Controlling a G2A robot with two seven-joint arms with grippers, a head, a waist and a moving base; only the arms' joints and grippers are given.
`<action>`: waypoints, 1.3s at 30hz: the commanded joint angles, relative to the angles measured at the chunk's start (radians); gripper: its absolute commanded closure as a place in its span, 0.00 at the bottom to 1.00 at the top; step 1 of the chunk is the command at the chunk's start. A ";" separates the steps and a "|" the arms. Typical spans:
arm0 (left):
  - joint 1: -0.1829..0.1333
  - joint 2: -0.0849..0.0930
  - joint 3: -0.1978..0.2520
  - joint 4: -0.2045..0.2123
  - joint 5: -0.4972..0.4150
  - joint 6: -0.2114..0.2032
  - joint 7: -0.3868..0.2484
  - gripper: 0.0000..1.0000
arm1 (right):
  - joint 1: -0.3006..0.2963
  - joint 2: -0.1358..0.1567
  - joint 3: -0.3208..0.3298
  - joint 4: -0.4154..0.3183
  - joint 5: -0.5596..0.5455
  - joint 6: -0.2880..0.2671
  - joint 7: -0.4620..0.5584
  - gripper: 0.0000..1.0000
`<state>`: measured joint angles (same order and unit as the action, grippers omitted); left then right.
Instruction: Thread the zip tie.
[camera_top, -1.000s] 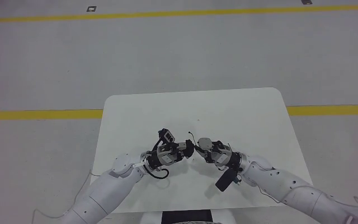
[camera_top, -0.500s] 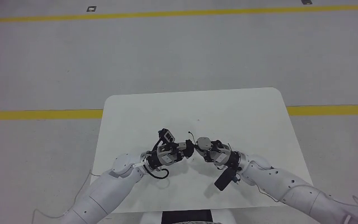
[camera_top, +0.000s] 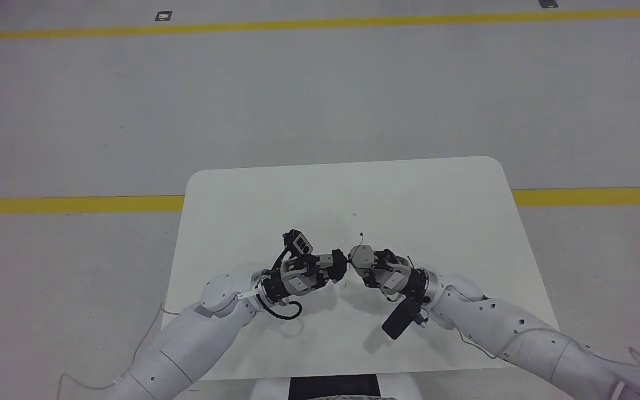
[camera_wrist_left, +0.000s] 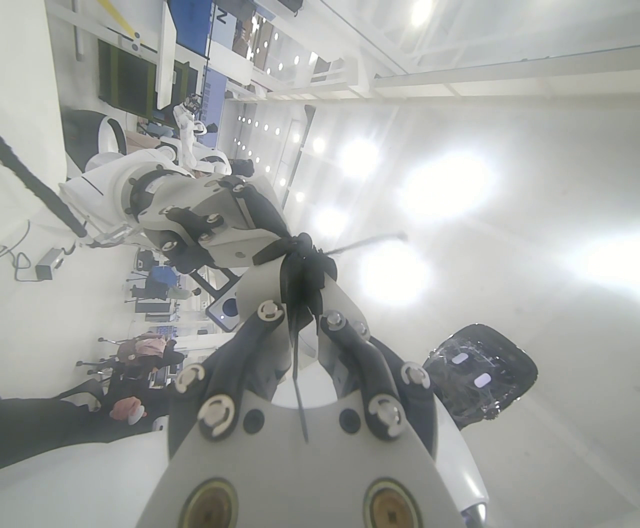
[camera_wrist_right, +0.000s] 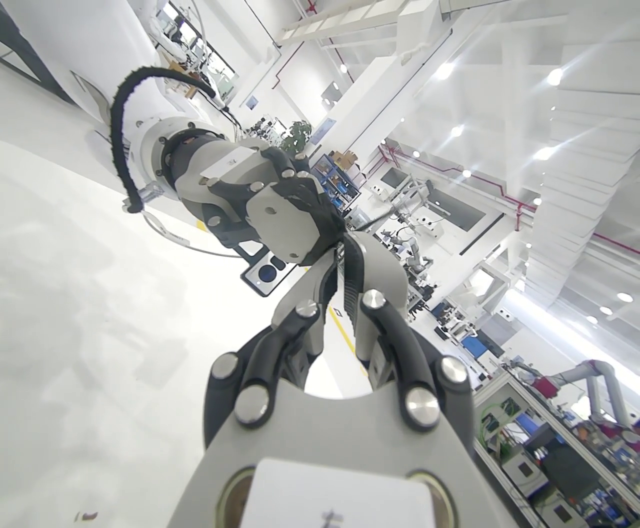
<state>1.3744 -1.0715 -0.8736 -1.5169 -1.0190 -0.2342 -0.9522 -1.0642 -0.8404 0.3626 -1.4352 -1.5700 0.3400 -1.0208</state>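
White arm shells (camera_top: 215, 300); right tool (camera_wrist_right: 345, 247) grey, black finger links (camera_wrist_right: 395, 345), silver screws (camera_wrist_right: 420, 404); black braided cable (camera_wrist_right: 115, 130).

The left gripper (camera_top: 338, 266) and right gripper (camera_top: 358, 263) met tip to tip above the near middle of the white rounded table (camera_top: 440, 200), left one on the left. Between their fingers (camera_wrist_left: 345, 300) sat the thin black plastic zip tie (camera_wrist_left: 299, 280), one end poking beyond them and the other running back toward the left wrist.
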 joint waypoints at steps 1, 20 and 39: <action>0.000 0.000 0.000 0.000 0.000 0.000 0.000 1.00 | 0.001 0.000 -0.002 0.001 0.000 0.000 0.001 1.00; 0.000 0.000 0.000 0.000 0.000 0.000 0.000 1.00 | -0.030 0.009 0.022 -0.002 0.000 0.000 0.003 0.64; 0.000 0.000 0.000 0.000 0.000 0.000 0.000 1.00 | -0.037 0.011 0.029 -0.023 0.000 0.000 0.000 0.76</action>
<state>1.3744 -1.0715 -0.8736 -1.5169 -1.0190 -0.2342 -0.9522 -1.1008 -0.8296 0.3915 -1.4584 -1.5700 0.3400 -1.0206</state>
